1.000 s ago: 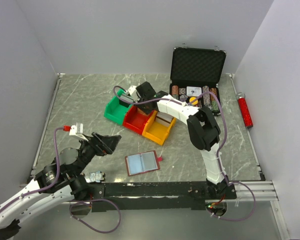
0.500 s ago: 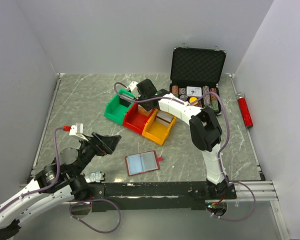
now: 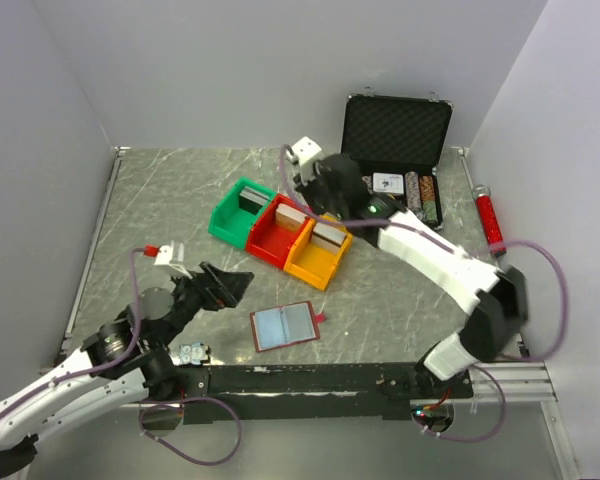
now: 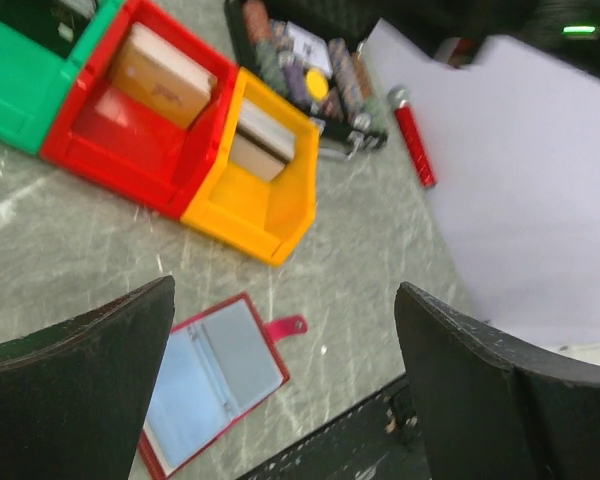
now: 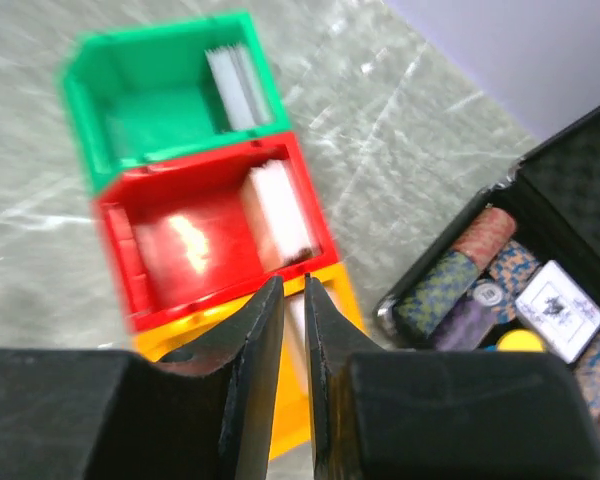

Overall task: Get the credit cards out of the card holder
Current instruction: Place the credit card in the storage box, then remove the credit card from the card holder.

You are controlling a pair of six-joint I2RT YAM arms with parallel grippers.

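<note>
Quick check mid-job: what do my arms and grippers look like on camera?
Both arms have white shells, black joints and a looping purple cable. The left arm carries a white tag tipped red; the right arm has a white block near its wrist. The left gripper and right gripper have matte black wedge-shaped fingers.

Plain white walls [image 3: 230,70] enclose a grey marbled tabletop [image 3: 170,215].
</note>
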